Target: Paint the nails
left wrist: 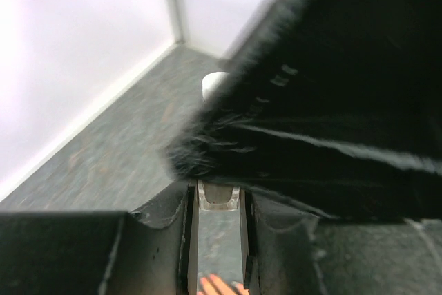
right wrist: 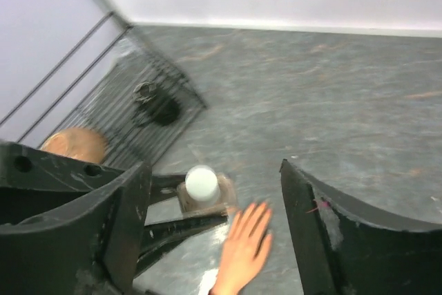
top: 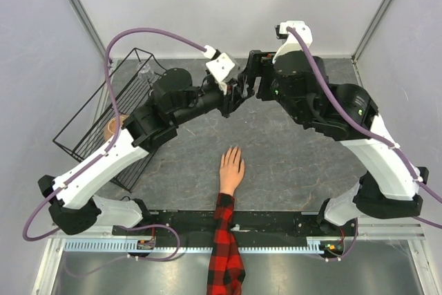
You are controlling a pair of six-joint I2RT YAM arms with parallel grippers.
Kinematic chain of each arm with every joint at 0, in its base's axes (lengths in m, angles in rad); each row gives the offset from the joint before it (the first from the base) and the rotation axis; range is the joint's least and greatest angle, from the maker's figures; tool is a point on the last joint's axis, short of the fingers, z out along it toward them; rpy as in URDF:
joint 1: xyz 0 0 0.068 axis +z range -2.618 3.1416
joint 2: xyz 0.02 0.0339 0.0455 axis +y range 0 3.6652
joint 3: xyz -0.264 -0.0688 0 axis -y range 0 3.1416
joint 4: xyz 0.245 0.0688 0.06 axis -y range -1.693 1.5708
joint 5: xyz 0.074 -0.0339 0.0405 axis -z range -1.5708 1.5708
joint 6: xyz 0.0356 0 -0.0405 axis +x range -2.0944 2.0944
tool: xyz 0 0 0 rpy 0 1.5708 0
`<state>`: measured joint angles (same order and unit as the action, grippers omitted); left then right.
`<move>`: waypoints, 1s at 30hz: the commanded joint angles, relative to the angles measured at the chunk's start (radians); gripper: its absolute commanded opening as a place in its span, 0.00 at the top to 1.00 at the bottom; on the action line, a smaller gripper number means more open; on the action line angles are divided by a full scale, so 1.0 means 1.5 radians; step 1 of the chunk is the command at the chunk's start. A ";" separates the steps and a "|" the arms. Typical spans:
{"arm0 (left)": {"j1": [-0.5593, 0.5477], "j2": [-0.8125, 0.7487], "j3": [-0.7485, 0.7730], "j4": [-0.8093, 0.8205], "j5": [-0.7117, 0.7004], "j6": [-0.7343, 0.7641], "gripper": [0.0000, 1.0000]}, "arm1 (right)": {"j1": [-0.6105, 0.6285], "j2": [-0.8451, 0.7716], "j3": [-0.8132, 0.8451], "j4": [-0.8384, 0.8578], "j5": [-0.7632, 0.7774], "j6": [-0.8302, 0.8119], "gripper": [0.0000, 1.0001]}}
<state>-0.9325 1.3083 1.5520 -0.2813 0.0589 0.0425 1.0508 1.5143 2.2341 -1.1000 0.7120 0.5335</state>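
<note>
aloft, left gripper (left wrist: 218, 197) clamps a small white-capped bottle (right wrist: 202, 184); right gripper (right wrist: 213, 184) gapes wide near it. mannequin hand (top: 231, 169) lies flat on the table below, nails (top: 233, 150) barely discernible.

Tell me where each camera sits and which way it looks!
Top external: above and behind the arms, looking down on both arms and the mannequin hand.
Left wrist: on the left arm, looking past its own fingers pinching a small bottle; the right arm blocks much.
Right wrist: looking down between its spread fingers at that bottle.
Shared: all three show the mannequin hand.
</note>
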 commanded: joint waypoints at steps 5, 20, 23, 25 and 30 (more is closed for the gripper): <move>0.096 -0.107 -0.092 0.083 0.302 -0.106 0.98 | -0.034 -0.096 -0.096 0.128 -0.301 -0.121 0.02; 0.225 -0.083 -0.138 0.311 0.771 -0.401 0.98 | -0.185 -0.071 -0.071 0.176 -0.800 -0.163 0.33; 0.225 -0.083 -0.135 0.311 0.769 -0.400 0.98 | -0.191 -0.066 -0.083 0.194 -0.861 -0.156 0.40; 0.227 -0.080 -0.134 0.311 0.771 -0.400 0.98 | -0.191 -0.065 -0.094 0.204 -0.888 -0.148 0.44; 0.234 -0.080 -0.129 0.274 0.722 -0.369 0.98 | -0.192 -0.069 -0.119 0.206 -0.901 -0.148 0.62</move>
<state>-0.5945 1.1942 1.3411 0.1246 1.1725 -0.5095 0.7681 1.4212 2.0792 -0.8310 -0.5747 0.3103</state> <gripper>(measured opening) 0.284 0.423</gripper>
